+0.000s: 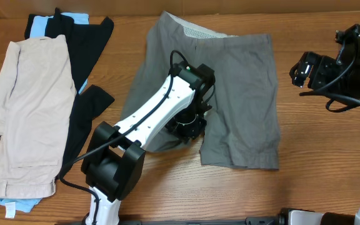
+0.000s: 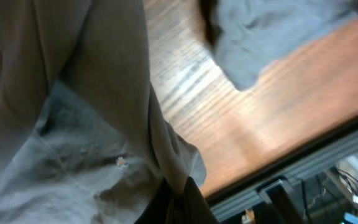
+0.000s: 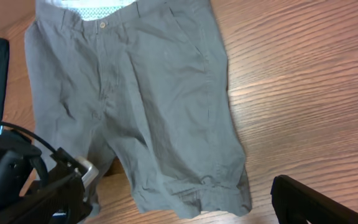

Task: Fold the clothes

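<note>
The mid-grey shorts (image 1: 242, 81) lie spread on the wooden table, waistband toward the far edge, with the paler inside showing at the waist. They also show in the right wrist view (image 3: 154, 93). My left gripper (image 1: 186, 125) is at the hem of the left leg, which is bunched and lifted. In the left wrist view my left gripper (image 2: 176, 202) is shut on a fold of the grey fabric (image 2: 92, 124). My right gripper (image 1: 305, 70) hovers right of the shorts, apart from them, open and empty. Both of its fingers (image 3: 312, 202) show in the right wrist view.
A pile at the left holds beige shorts (image 1: 24, 106) on top of a black garment (image 1: 83, 56) and a light blue piece (image 1: 42, 25). The left arm (image 1: 149, 119) reaches over the table's front middle. Bare wood (image 1: 330, 162) lies right of the shorts.
</note>
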